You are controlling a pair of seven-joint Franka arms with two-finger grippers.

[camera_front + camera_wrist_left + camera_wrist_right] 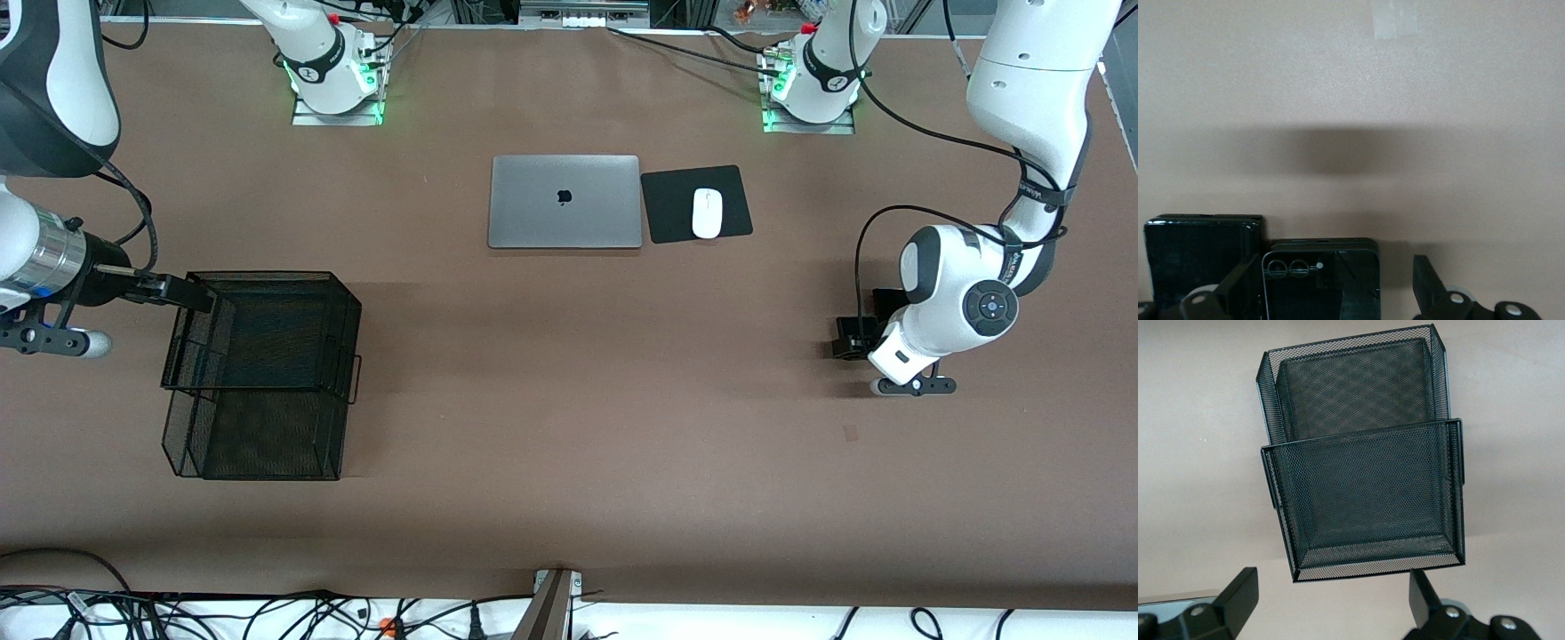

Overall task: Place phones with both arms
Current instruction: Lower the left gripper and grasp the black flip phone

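Two phones are counted in the left wrist view: one black phone point(1201, 257) with a plain back, and one near-square black phone point(1321, 280) with two small camera rings, lying just beside it on the bench point(569, 400). Both lie directly under the left gripper point(1328, 297), whose fingers point(1426, 280) are spread wide and pinch nothing. In the front view only a dark corner point(887, 298) of these phones shows beneath the left wrist, at the left arm's end of the bench. A third phone cannot be made out.

One black wire-mesh tray point(262, 373) with two stepped tiers is seen at the right arm's end of the bench. The right gripper point(1331, 597) is held over the tray's edge, fingers point(1241, 593) spread, nothing pinched.

Taking the closed silver laptop point(564, 202) as landmark: one black mouse pad point(671, 213) lies just beside it toward the left arm's end, and one white mouse point(708, 213) rests on the pad. The tray and the phones lie nearer to the front camera than the laptop.

The bench surface is a plain matte brown covering. Two arm bases with green lights are mounted along its edge, and cables point(267, 613) are bundled past the edge nearest the front camera.
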